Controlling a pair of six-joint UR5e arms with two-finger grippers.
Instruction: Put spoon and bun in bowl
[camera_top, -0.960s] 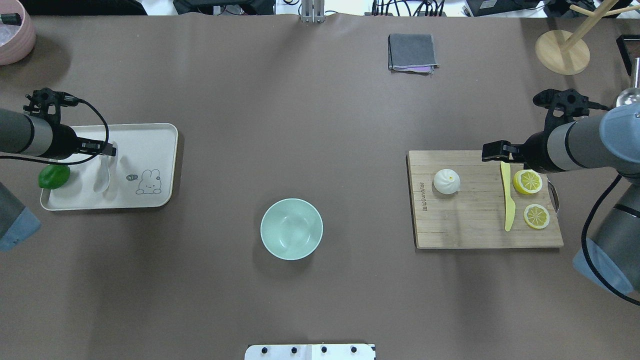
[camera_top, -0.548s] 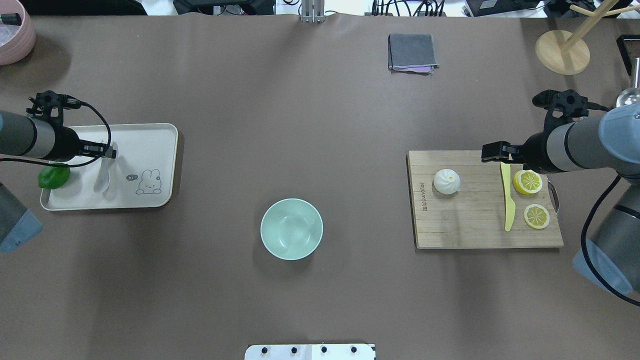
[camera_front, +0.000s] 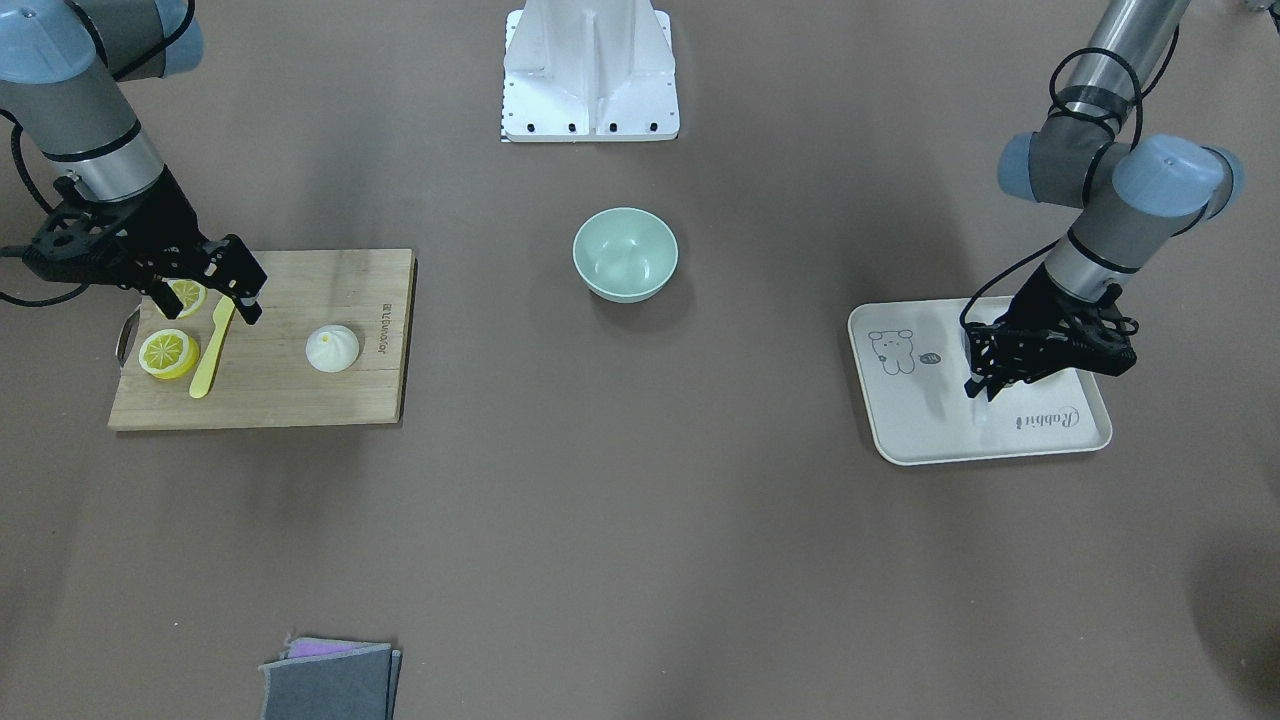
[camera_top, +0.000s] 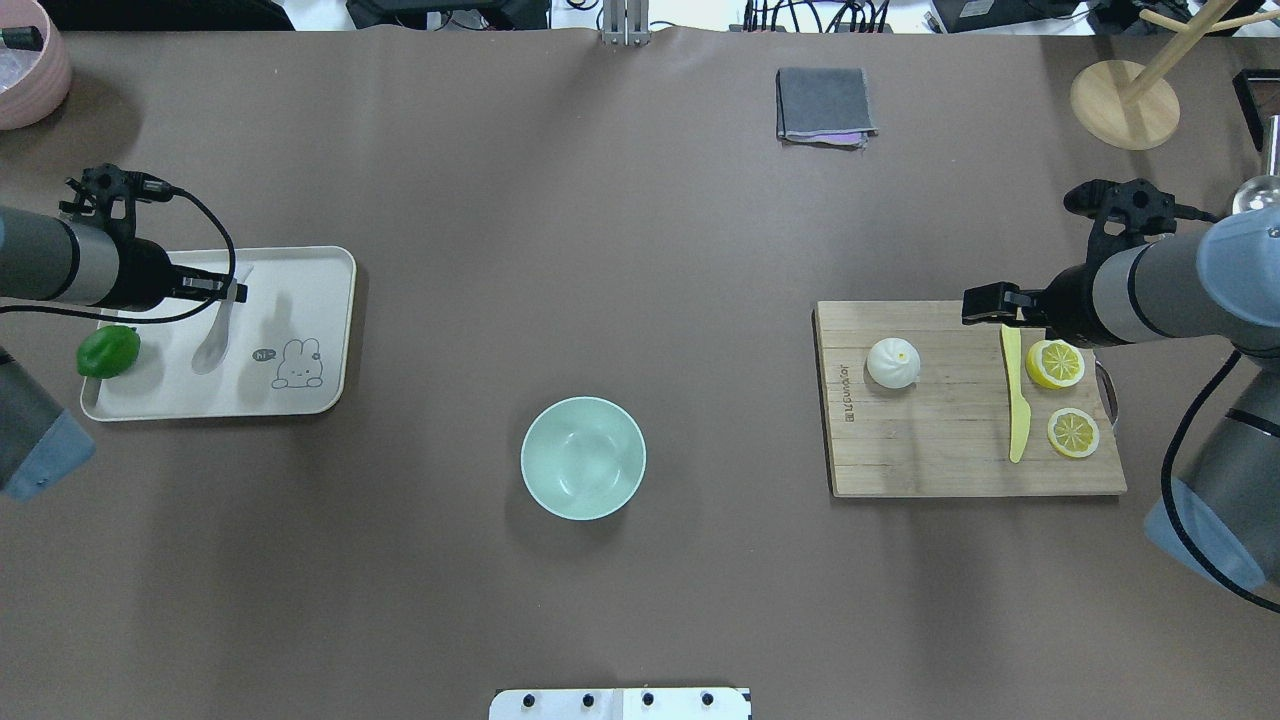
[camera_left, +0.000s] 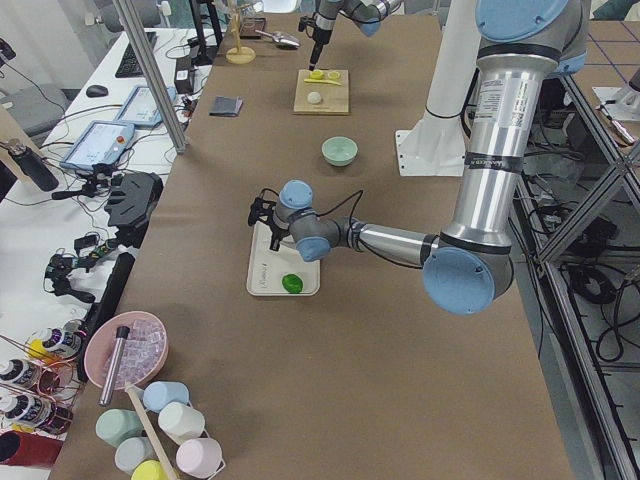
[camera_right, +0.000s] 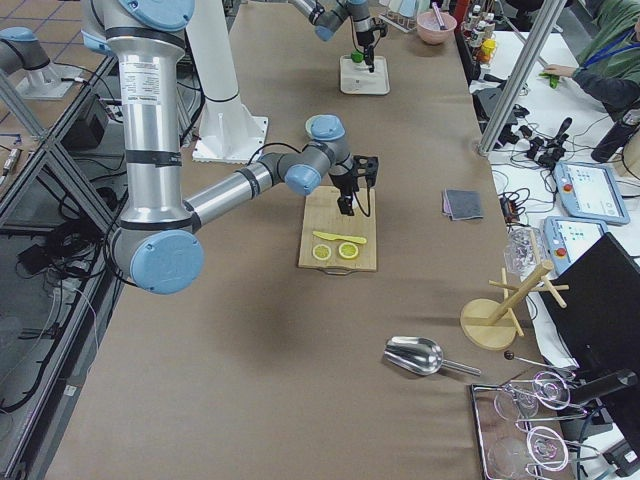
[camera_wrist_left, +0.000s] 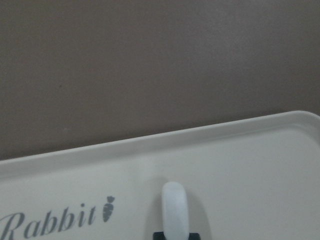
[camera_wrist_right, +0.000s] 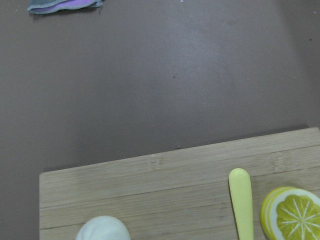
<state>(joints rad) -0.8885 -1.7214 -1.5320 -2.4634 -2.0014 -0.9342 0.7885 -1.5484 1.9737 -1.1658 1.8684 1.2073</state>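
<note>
Spoon (camera_top: 212, 345) hangs clamped in left pincer (camera_top: 235, 292) above tray (camera_top: 315, 300).

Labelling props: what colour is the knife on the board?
The knife is yellow, clearest in the overhead exterior view.

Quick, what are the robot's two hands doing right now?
Left gripper: shut on the spoon.
Right gripper: empty above the cutting board; open or shut cannot be told.
</note>
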